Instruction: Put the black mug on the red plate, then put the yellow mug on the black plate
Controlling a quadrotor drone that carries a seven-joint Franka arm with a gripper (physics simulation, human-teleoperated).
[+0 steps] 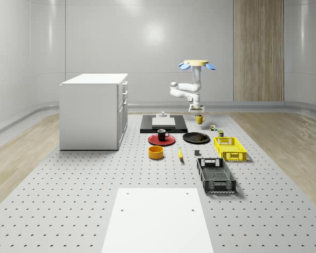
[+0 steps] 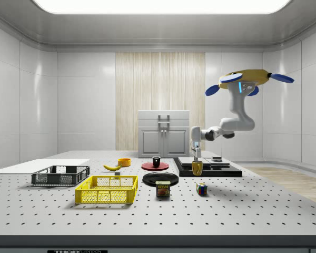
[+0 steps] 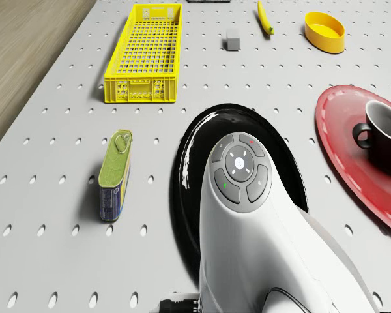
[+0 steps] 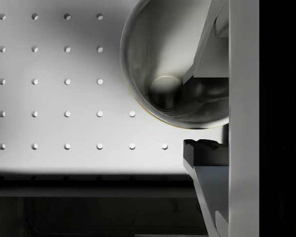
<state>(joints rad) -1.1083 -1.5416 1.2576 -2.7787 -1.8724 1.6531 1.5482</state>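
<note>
The yellow mug was held upright, mouth upward, clamped at its rim by the gripper, just above the table beside the black plate; the drone hovered overhead.

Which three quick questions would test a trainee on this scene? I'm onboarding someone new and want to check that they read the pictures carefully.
1. True or false: the black mug stands on the red plate.
2. Multiple choice: what do the jaws grip by its rim? A) the yellow mug  B) the yellow bowl  C) the can
3. Short answer: which plate bears no mug yet?

Key
1. True.
2. A. In the wrist view one finger is inside the mug and one outside, while the drone hovers above.
3. The black plate.
</note>
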